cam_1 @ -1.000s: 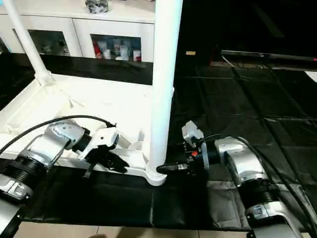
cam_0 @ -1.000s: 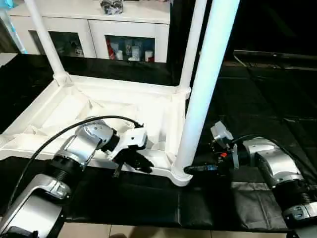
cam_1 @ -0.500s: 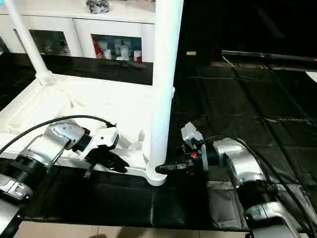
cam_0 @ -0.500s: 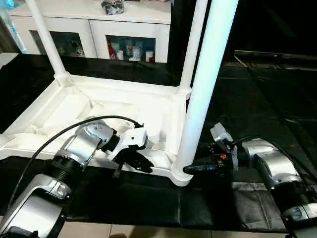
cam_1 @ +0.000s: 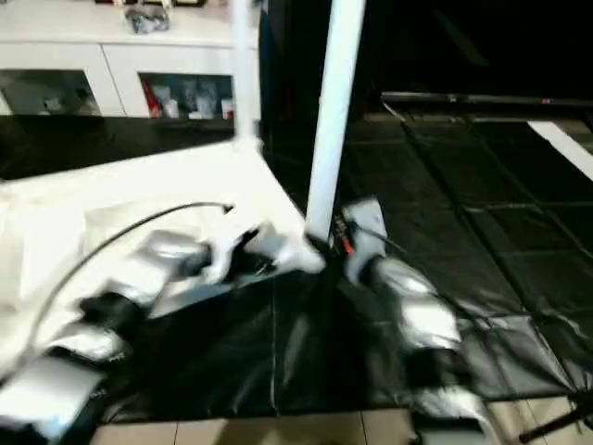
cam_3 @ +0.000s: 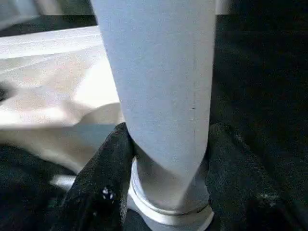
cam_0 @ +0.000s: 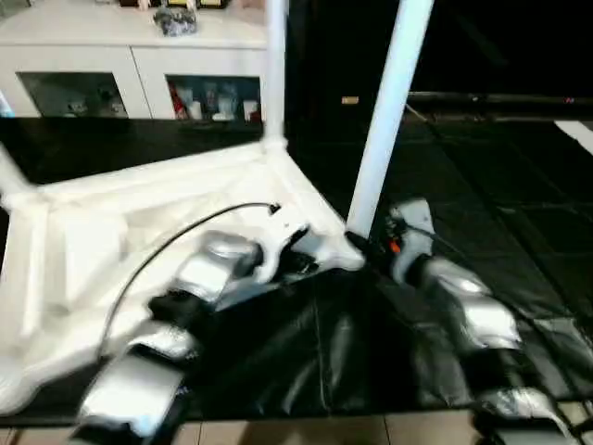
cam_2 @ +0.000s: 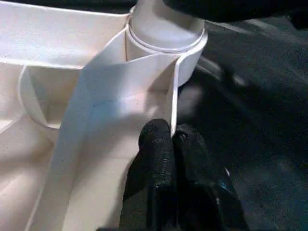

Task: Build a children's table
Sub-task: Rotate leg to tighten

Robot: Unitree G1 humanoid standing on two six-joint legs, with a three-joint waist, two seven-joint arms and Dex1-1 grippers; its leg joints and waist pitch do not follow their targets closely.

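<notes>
One all-white plastic children's table (cam_0: 139, 232) lies upside down on a black-covered counter (cam_0: 482, 204), its ribbed underside facing up. Two long white round tube legs stand upright in view: a near leg (cam_0: 389, 102) in the rounded corner socket (cam_2: 166, 38) between the two arms, and a far leg (cam_0: 274, 65) at the corner behind it; a further corner at the left edge is too blurred to count a leg there. The left claw (cam_2: 172, 139) reaches in over the tabletop's edge with its two black fingers pressed together, pinching the thin upright rim wall just beside the near socket. The right claw (cam_3: 168, 144) comes in from the other side, its fingers (cam_3: 108, 163) spread around the base of the near leg and touching it on both sides, just above the socket collar. Both silver forearms angle inward toward that corner. A black cable (cam_0: 185, 236) arcs over the left wrist. Behind the counter stands a white cabinet with glass doors (cam_0: 139, 79), small items on its shelves.
</notes>
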